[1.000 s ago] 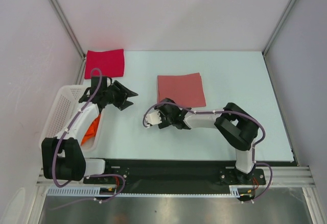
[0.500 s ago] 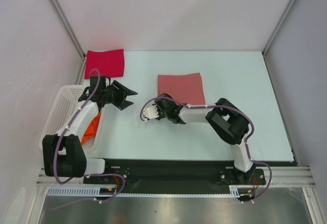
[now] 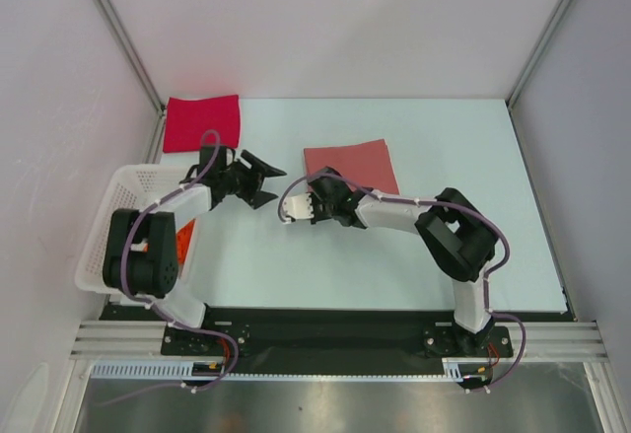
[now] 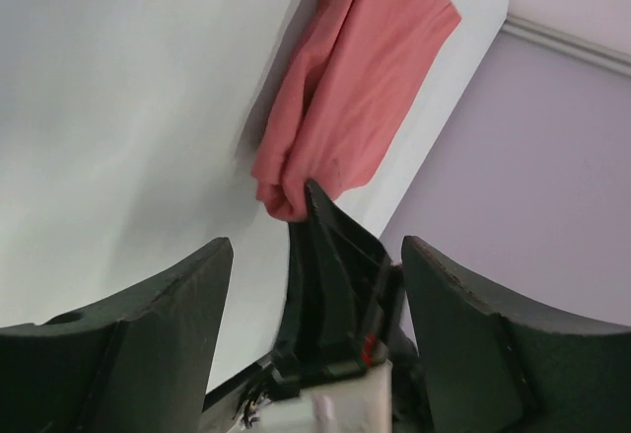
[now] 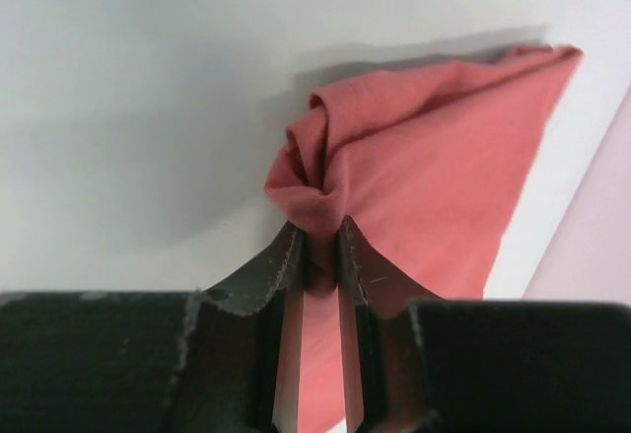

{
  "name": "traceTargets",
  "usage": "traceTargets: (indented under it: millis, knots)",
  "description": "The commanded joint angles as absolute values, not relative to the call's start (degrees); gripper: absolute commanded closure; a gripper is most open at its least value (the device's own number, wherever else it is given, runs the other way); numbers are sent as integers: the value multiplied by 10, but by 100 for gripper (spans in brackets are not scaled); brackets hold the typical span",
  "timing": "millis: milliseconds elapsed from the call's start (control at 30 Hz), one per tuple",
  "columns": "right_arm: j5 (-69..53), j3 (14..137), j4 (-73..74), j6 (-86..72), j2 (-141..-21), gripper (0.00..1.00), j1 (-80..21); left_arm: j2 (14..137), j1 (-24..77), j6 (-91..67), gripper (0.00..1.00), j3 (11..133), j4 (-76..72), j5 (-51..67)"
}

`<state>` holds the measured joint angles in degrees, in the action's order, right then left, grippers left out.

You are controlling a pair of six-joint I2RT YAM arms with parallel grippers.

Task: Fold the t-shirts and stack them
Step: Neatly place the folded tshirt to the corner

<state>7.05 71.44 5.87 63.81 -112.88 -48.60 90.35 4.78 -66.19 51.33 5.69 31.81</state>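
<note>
Near the middle of the table (image 3: 493, 186) lies the salmon-pink t-shirt (image 3: 355, 165), a flat folded square. The right hand (image 5: 317, 241) is clenched on its near-left corner, with the cloth bunched into a small knot at the fingertips. The left hand (image 3: 268, 184) hangs just beside that corner, fingers spread wide and nothing between them. The crimson t-shirt (image 3: 202, 122) lies folded in the far left corner of the table, well apart from the pink one. The orange t-shirt (image 3: 185, 246) sits in the white basket (image 3: 113, 216) at the left edge, mostly hidden by the left arm.

The pink cloth looks light, soft and limp. Lifted by one corner it would likely sag and let its layers slide open. Whether the pinch has caught every layer cannot be told. A second hold on the neighbouring corner of the same left edge, where the free hand waits, would probably keep the fold flat.

Open table lies to the right and toward the near edge. On the left it is tighter: the two hands are close together, the basket rim stands beside the left arm, and the crimson shirt sits hard in the corner where the walls meet.
</note>
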Motion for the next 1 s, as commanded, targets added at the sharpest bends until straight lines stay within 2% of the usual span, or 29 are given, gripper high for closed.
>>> traceTargets:
  millis: [0,133,167,267,967]
  knots:
    - [43,738,88,616,-1073,100,-468,945,88,-707,24,530,-48,326]
    - [26,739,97,606,-1055,100,-461,982,128,-751,23,537,-120,293]
    - [25,739,97,603,-1054,100,-459,990,134,-757,18,540,-124,276]
    - [18,739,98,593,-1046,100,-458,1030,149,-771,17,560,-134,265]
    - [-30,740,82,515,-1007,100,-439,1215,191,-869,19,696,-147,238]
